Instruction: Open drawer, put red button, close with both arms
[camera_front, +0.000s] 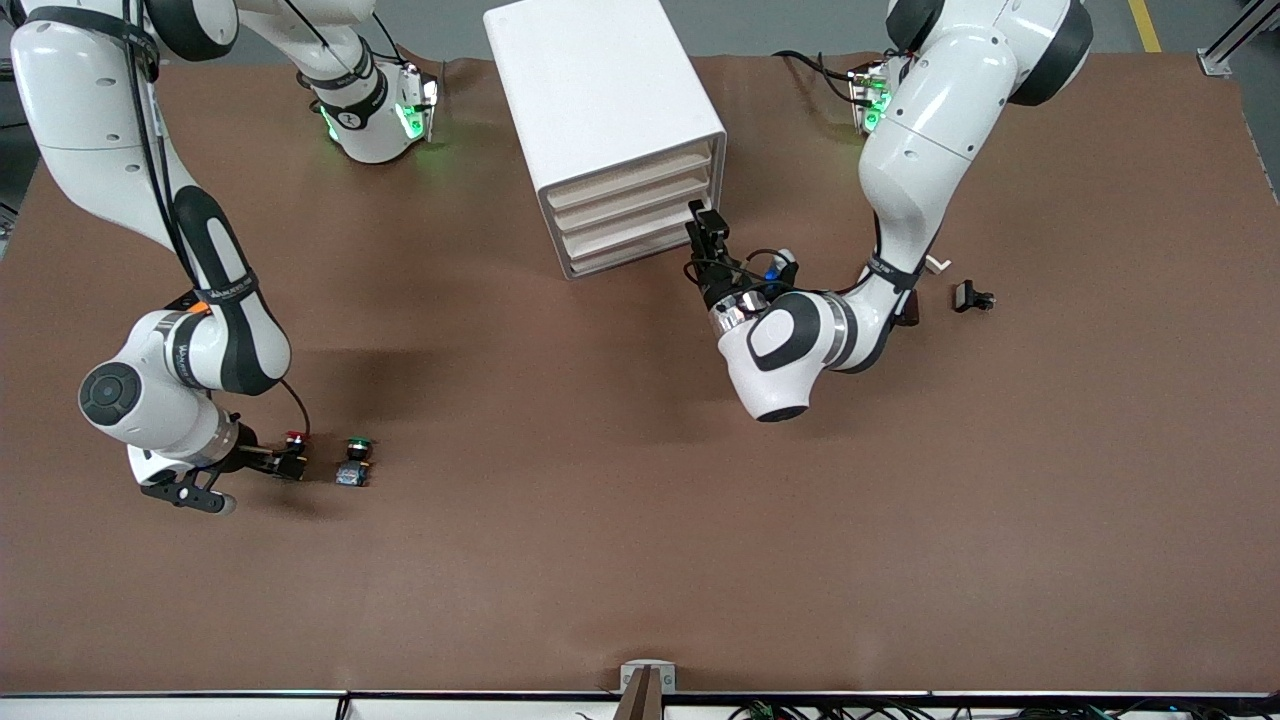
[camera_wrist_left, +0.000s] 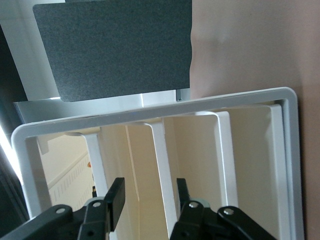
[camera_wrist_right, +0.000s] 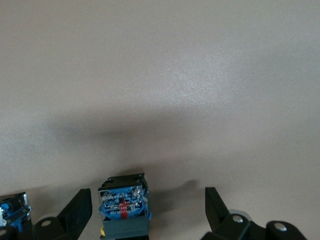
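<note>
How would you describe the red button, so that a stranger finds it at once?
Look toward the right arm's end of the table, where the right gripper sits low with open fingers. Two small buttons stand side by side there. The red button is at the gripper; the green button stands just beside it.

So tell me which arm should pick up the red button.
Right. Its open end effector is already down at the red button, fingers either side in its wrist view. The left end effector is at the drawer fronts.

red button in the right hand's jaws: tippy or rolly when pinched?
The red button probably won't roll: its base block looks square-sided. It likely weighs little, being tiny beside the right hand. It may twist if the open fingers close off-center.
</note>
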